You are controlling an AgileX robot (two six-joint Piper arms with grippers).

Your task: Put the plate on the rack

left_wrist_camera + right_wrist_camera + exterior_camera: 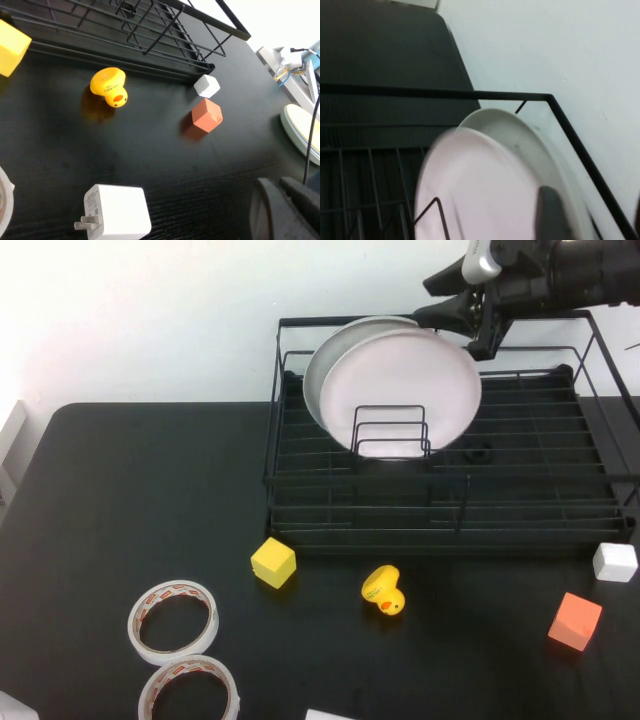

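plate (400,390): pale pink, standing on edge inside the rack, its lower rim behind the upright looped dividers (390,432); leans against the grey-white plate.
grey-white plate (330,355): upright directly behind the pink one, offset toward the robot's left, only its upper and left margin showing.
rack (450,510): black wire, rectangular, on the far half of the tabletop (120,500); raised rail frame runs round it.
right gripper (468,318): above the rack's rear rail, at the upper right rim of the pink plate; fingers spread apart, 1 on either side of the rim zone; contact with the rim cannot be confirmed. in the right wrist view 1 dark finger (551,215) lies in front of the plate (480,195).
left gripper (280,212): low over the near right part of the tabletop, only a dark edge of it in the left wrist view; its fingers are together.
yellow cube (273,562): on the tabletop just in front of the rack's left front corner.
rubber duck (384,591): yellow, near the rack's front rail, right of the cube.
orange cube (575,621): front right, near the white cube (614,561) at the rack's right front corner.
tape rolls: 2, front left, one (173,618) touching the other (189,691).
white charger (117,212): at the near edge, prongs visible.
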